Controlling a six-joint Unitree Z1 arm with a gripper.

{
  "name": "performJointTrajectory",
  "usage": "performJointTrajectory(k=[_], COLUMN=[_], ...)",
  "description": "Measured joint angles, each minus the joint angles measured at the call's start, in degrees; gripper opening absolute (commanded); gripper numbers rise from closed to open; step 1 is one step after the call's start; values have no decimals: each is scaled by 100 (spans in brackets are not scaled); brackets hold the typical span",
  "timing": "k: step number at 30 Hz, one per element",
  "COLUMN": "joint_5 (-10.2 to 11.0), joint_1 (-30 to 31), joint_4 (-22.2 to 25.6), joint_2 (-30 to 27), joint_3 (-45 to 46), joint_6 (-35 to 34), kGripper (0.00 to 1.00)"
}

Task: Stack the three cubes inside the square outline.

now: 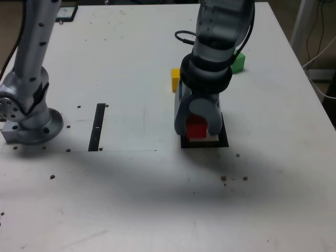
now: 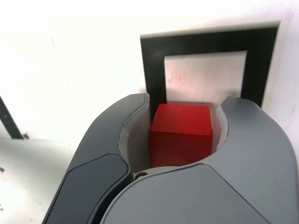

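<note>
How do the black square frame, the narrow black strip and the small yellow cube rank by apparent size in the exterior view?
1. Black square frame, partly hidden.
2. Narrow black strip.
3. Small yellow cube, farther away, partly hidden.

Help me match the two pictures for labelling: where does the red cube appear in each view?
Exterior view: the red cube sits low between the jaws of the gripper, over the square outline, right of centre.
Wrist view: the red cube fills the picture's middle, between the two grey jaws, with the outline's white centre just beyond it.
Shared landmark: the square outline, a black frame seen in both.
</note>
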State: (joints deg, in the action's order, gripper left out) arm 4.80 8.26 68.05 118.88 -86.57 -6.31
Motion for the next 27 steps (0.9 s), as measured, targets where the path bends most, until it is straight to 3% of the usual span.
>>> performJointTrajectory(k=[27], joint_5=[45], joint_1=[-304], joint_4=[-236], joint_2=[125], joint_3=[-64], joint_6=[113], kGripper=[38])
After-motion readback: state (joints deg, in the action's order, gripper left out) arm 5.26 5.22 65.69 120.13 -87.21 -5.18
